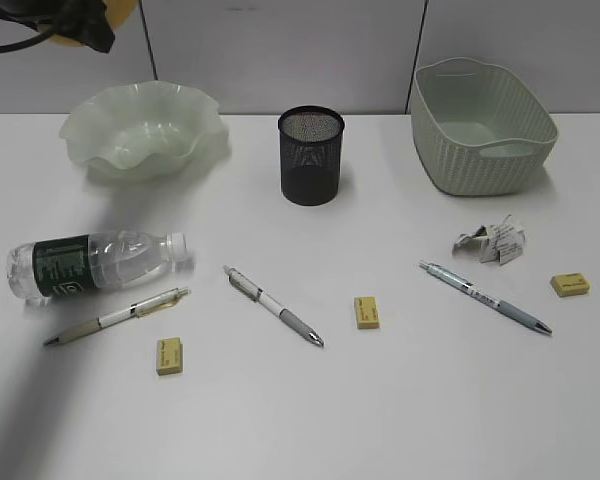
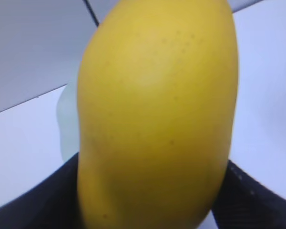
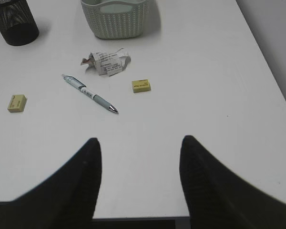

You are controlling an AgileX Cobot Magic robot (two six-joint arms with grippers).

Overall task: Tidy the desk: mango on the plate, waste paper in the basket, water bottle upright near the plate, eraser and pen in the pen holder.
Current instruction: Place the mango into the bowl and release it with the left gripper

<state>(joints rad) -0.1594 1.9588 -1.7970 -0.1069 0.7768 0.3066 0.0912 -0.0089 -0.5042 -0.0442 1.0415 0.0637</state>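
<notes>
My left gripper [image 2: 148, 210] is shut on the yellow mango [image 2: 157, 109], which fills the left wrist view; in the exterior view the mango [image 1: 125, 8] hangs at the top left, above the wavy green plate [image 1: 208, 128]. The water bottle [image 1: 90, 262] lies on its side at the left. Three pens [image 1: 115, 316] [image 1: 273, 305] [image 1: 485, 297] and three yellow erasers [image 1: 170, 355] [image 1: 367, 312] [image 1: 570, 284] lie scattered on the desk [image 1: 300, 420]. The waste paper [image 1: 492, 240] sits in front of the basket [image 1: 480, 150]. The black pen holder [image 1: 311, 160] stands at mid-back. My right gripper [image 3: 140, 143] is open over the desk's near edge.
In the right wrist view, the waste paper [image 3: 106, 62], a pen [image 3: 89, 93] and an eraser [image 3: 141, 86] lie ahead of the open fingers. The basket [image 3: 117, 21] and pen holder [image 3: 14, 24] stand further back. A grey wall runs behind the desk.
</notes>
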